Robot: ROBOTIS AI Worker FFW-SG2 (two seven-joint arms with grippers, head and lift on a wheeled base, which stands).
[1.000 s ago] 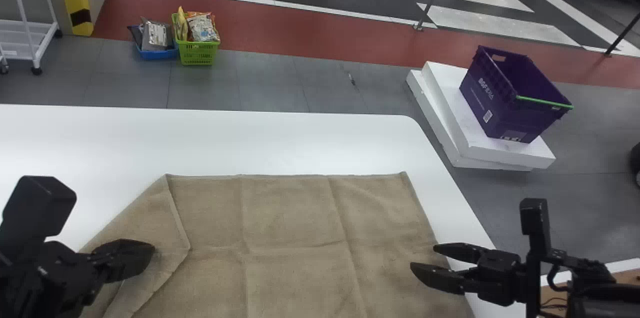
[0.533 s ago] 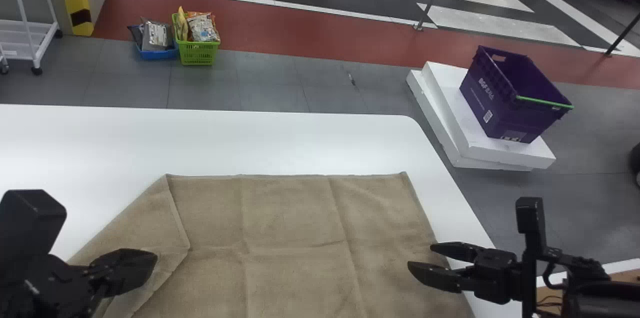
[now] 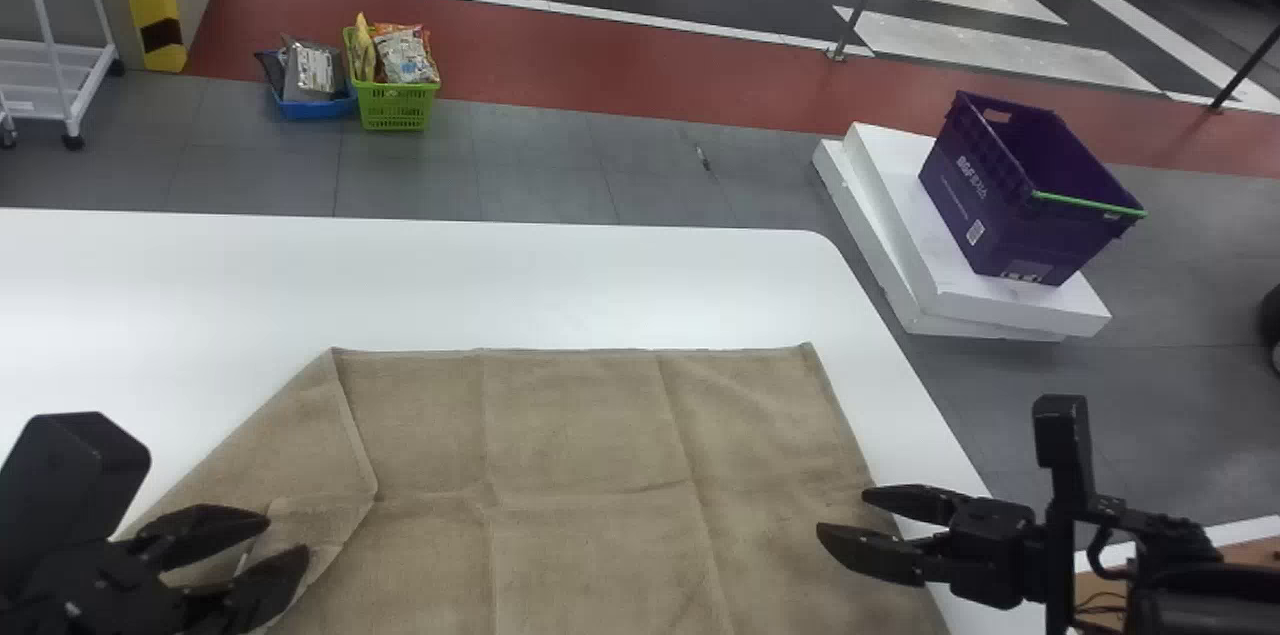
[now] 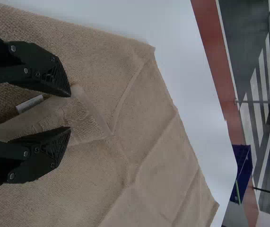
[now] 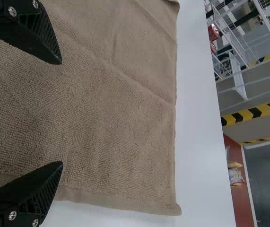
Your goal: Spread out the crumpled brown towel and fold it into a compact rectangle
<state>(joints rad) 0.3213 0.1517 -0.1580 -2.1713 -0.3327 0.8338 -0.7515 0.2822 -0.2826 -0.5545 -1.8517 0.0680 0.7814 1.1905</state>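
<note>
Opens left gripper [image 3: 287,535] partway, empty, above folded flap [image 3: 310,455] of brown terry towel [image 3: 600,435], likely needing flattening; keeps right gripper [image 3: 840,510] wide, empty.

Flat brown cloth towel [image 3: 580,435] on white smooth-topped table [image 3: 500,285], spread under left gripper [image 3: 285,539] and across to right gripper [image 3: 843,512]. Ahead of right gripper, past table: purple boxy plastic crate [image 3: 1030,235] on stacked white slabs [image 3: 890,185]. Well ahead of left gripper, floor: green rectangular plastic basket [image 3: 395,105], low blue plastic basket [image 3: 315,108] just left. Ahead-left: white wheeled shelf cart [image 3: 40,105].
</note>
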